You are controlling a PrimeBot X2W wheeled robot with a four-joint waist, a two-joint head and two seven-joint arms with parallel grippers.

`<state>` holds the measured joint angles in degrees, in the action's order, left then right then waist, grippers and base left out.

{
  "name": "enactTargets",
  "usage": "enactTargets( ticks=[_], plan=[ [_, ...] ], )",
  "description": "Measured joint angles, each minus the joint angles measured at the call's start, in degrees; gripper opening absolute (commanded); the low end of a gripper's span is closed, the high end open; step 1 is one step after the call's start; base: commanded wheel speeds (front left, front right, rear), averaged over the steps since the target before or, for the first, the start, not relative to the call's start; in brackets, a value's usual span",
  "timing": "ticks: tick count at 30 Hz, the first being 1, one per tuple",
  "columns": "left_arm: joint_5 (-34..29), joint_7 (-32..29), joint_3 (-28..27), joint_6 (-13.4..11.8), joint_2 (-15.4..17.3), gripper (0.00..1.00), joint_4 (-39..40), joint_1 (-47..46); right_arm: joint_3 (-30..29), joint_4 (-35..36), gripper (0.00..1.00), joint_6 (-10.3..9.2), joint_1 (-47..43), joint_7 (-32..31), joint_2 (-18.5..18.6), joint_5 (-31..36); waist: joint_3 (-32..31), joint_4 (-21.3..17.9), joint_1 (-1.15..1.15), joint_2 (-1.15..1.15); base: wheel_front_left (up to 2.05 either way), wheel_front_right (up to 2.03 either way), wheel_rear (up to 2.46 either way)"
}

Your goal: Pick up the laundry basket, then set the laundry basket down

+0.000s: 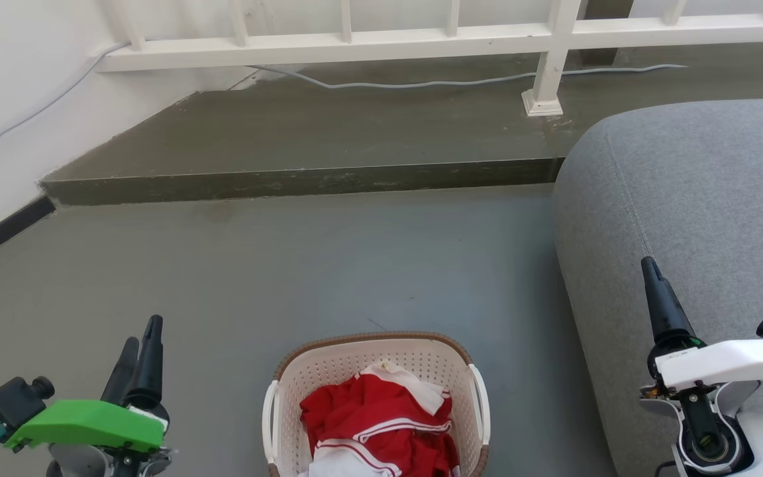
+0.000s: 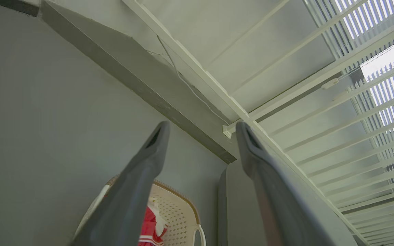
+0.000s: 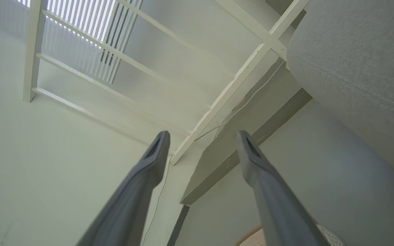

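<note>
Left gripper point(image 1: 143, 330), laundry basket point(image 1: 348, 368), right gripper point(image 1: 650, 266)

We count one basket point(image 1: 355, 361), one sofa point(image 1: 686, 185), one railing point(image 1: 355, 41), and two grippers: left gripper point(image 2: 202, 124), right gripper point(image 3: 202, 135).

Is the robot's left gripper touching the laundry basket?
Apart. The head view shows a strip of bare grey floor between the left gripper and the laundry basket.

My head view's bottom edge crops the cream-white perforated plastic laundry basket point(image 1: 328, 371). A dark finger point(image 2: 125, 205) of my left gripper point(image 2: 202, 131) hides its side.
</note>
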<state>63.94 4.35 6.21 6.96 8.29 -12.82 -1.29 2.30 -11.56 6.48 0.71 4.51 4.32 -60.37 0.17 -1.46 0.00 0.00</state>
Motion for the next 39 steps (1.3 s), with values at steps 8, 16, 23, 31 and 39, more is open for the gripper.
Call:
enactTargets(
  ticks=[8, 16, 23, 31, 39],
  plan=[
    [-7.05, 1.36, 1.41, -0.86, 0.11, 1.00, 0.15, -0.25, 1.63, 1.13, 1.00, -1.19, 0.02, 1.48, 0.45, 9.43, -0.01, -0.23, 0.00, 0.00, 0.00, 0.00, 0.00],
    [-13.33, 3.09, 1.46, -1.43, 0.03, 1.00, 0.67, -0.60, 2.54, 2.31, 1.00, -2.56, 0.01, 3.05, 0.27, 17.36, -0.08, -0.43, 0.00, 0.00, 0.00, 0.00, 0.00],
    [-17.55, 4.30, 1.66, -1.43, -0.22, 1.00, 1.25, -1.04, 3.74, 3.11, 1.00, -3.07, 0.01, 4.14, 0.12, 22.79, -0.14, -0.54, 0.00, 0.00, 0.00, 0.00, 0.00],
    [-23.51, 5.92, 1.93, -1.42, -0.43, 1.00, 2.09, -1.05, 4.54, 4.07, 1.00, -3.57, 0.01, 5.71, -0.13, 29.50, -0.19, -0.64, 0.00, 0.00, 0.00, 0.00, 0.00],
    [-29.22, 7.46, 2.18, -1.37, -0.59, 1.00, 2.25, -1.05, 5.23, 4.64, 1.00, -4.14, -0.01, 7.33, -0.22, 36.13, -0.25, -0.81, 0.00, 0.00, 0.00, 0.00, 0.00]
  ],
)
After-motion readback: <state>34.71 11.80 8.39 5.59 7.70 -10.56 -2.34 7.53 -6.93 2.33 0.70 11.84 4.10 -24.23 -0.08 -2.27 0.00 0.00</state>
